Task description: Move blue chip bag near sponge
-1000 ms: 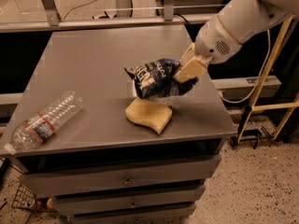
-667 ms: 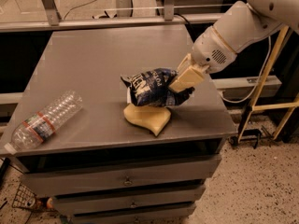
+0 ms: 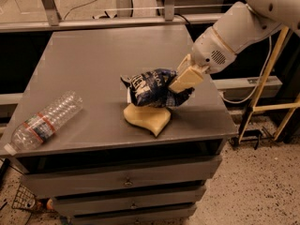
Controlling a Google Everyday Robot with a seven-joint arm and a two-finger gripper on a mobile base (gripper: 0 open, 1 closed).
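The blue chip bag [image 3: 149, 88] is dark navy and crinkly with white lettering. It is being let go at its right end, resting against the far edge of the sponge [image 3: 147, 117], a pale yellow wavy foam piece near the table's front edge. My gripper [image 3: 183, 84], with cream fingers, comes in from the upper right on the white arm and is opening at the bag's right side.
A clear plastic water bottle [image 3: 44, 121] lies on its side at the front left of the grey table [image 3: 93, 55]. Drawers sit below the table top. A yellow metal frame [image 3: 272, 88] stands to the right of the table.
My gripper has carried the blue chip bag down and to the left, from just behind the sponge's right side to resting against its far edge.
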